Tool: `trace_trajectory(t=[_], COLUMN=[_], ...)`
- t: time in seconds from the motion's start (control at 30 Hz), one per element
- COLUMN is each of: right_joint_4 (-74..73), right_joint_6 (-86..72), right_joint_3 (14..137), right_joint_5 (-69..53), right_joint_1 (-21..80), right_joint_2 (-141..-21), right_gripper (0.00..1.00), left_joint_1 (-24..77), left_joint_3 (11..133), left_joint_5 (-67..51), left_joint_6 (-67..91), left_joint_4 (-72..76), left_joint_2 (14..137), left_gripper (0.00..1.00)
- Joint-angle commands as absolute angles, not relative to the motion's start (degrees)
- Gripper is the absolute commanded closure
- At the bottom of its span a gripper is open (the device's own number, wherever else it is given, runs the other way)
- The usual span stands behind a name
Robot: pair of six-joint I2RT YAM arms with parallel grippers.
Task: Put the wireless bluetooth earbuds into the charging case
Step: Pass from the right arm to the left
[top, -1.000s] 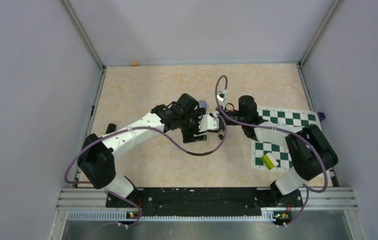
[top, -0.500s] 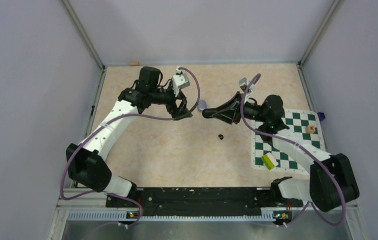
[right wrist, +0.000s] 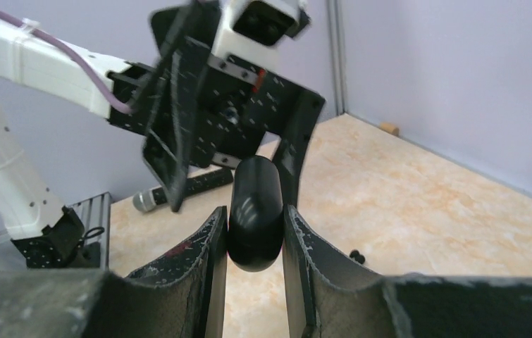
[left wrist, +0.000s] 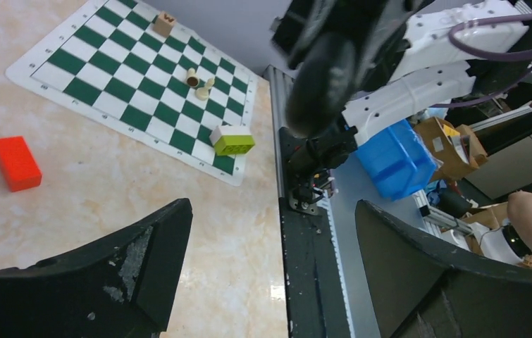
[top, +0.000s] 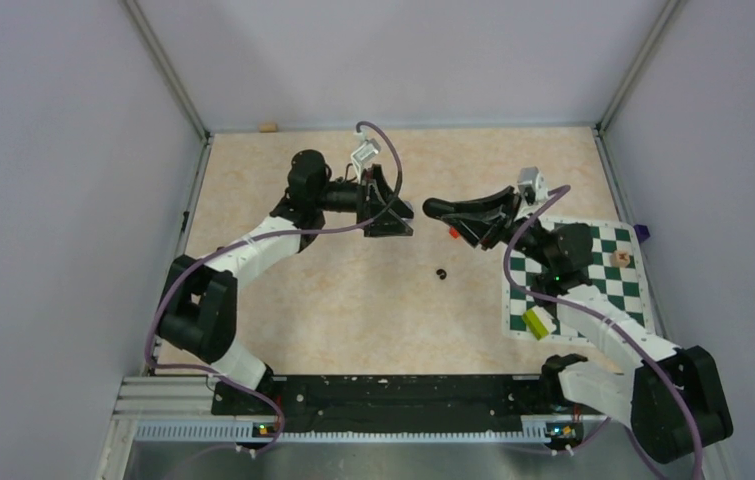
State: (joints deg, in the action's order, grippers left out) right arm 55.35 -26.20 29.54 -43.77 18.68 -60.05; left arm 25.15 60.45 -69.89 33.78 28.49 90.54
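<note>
My right gripper (right wrist: pixel 254 213) is shut on a black rounded charging case (right wrist: pixel 256 186), held above the table; in the top view the right gripper (top: pixel 435 208) points left toward the left one. The case shows blurred in the left wrist view (left wrist: pixel 323 77). My left gripper (left wrist: pixel 271 208) is open and empty; in the top view the left gripper (top: pixel 396 214) faces the right gripper, a short gap apart. Two black earbuds (top: pixel 441 273) lie together on the table below both grippers, and also show in the right wrist view (right wrist: pixel 356 258). No lilac earbuds are visible.
A small red block (top: pixel 453 232) lies under the right gripper, also seen in the left wrist view (left wrist: pixel 16 162). A green-and-white chessboard mat (top: pixel 593 240) at the right carries a yellow-green block (top: pixel 536 320) and a wooden piece (top: pixel 620 258).
Both arms have drawn apart and risen. The left gripper has turned to face right. The right gripper has lifted up and to the right with the case in it.
</note>
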Motion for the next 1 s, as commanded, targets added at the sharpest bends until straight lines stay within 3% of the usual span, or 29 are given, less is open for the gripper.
trace_trajectory(t=[0.0, 0.27, 0.97], right_joint_4=[64.7, 73.1, 71.4], right_joint_6=[-30.5, -36.9, -35.6], right_joint_3=[27.2, 24.9, 25.4], right_joint_5=[-37.2, -37.4, -36.8], right_joint_1=[18.1, 18.3, 22.6], right_joint_2=[-62.7, -65.2, -67.2], right_gripper=[0.91, 0.88, 0.87], left_joint_1=[26.6, 28.1, 29.2], left_joint_3=[60.2, 60.0, 61.3], left_joint_5=[-72.6, -71.2, -71.3], left_joint_6=[43.9, 43.9, 38.8], left_joint_4=[46.1, 46.4, 39.4], left_joint_2=[88.8, 90.1, 90.6], left_gripper=[0.09, 0.11, 0.18])
